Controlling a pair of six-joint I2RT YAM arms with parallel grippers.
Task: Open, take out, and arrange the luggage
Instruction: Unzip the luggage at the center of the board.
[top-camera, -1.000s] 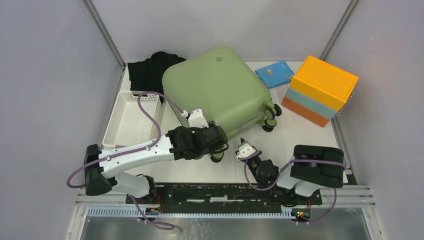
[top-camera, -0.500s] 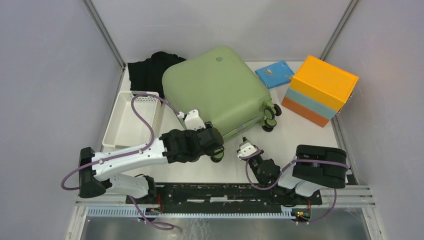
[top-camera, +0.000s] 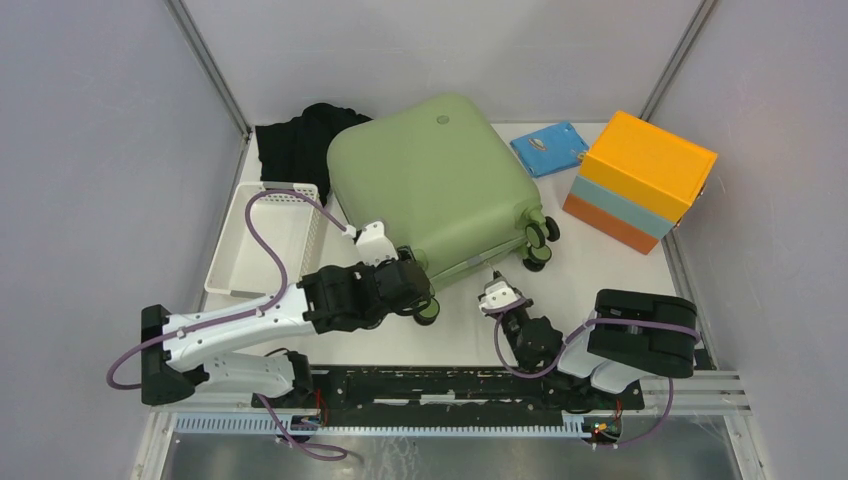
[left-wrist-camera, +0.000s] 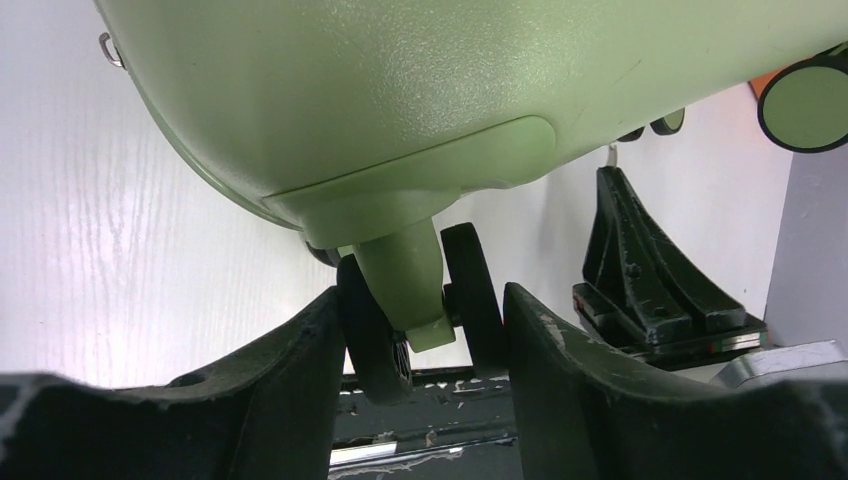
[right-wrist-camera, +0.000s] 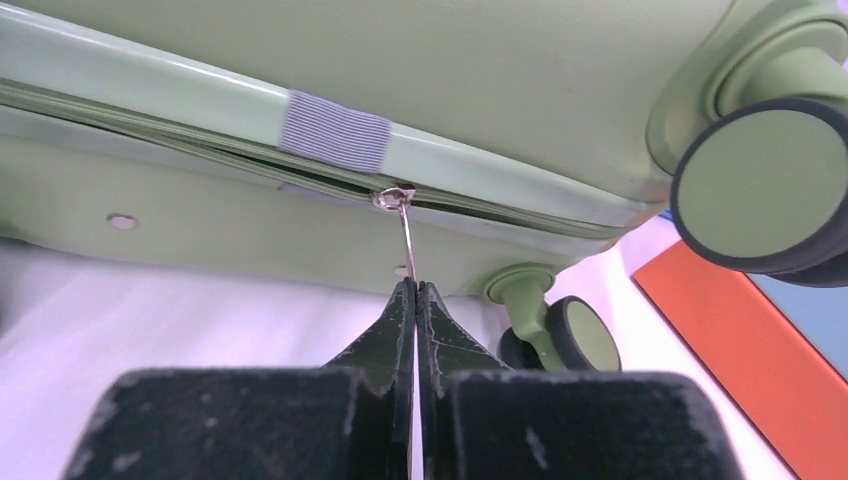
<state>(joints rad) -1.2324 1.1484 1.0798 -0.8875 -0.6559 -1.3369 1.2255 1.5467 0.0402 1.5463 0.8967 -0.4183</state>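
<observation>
**While both tools grip it, the luggage (top-camera: 435, 185) lies shut on the surface (top-camera: 600, 265)**

As the top view shows, the luggage rests flat on one broad side in the middle of the surface, towards the back. Its lid is down and its wheels point to the near right. A white basket (top-camera: 300, 235) stands just beside it on the left. A black cloth (top-camera: 295, 140) lies at the back left corner, partly under the shell's edge. On the right, well apart, sits an orange and light-blue box (top-camera: 640, 180), with a flat blue item (top-camera: 550, 148) to its left.

The left tool (top-camera: 418, 300) is at the near left corner of the luggage. In the left wrist view its jaws stand partly apart around the twin wheel (left-wrist-camera: 405, 290) there. The green stem sits between them, and each black disc lies against or just beside a finger (left-wrist-camera: 300, 370), so the tool (left-wrist-camera: 420, 300) has that wheel in its grasp.

The right tool (top-camera: 497, 293) is at the near edge, between the two wheeled corners. In the right wrist view its jaws are pressed fully together on the thin metal zip pull (right-wrist-camera: 408, 240). The pull runs straight up from the fingertips (right-wrist-camera: 415, 290) to the slider on the partly open zip (right-wrist-camera: 200, 135). A grey striped tab (right-wrist-camera: 335, 130) crosses the seam just left of the slider. A large wheel (right-wrist-camera: 760, 185) fills the upper right of that view, and a smaller one (right-wrist-camera: 580, 340) stands below the seam.
</observation>
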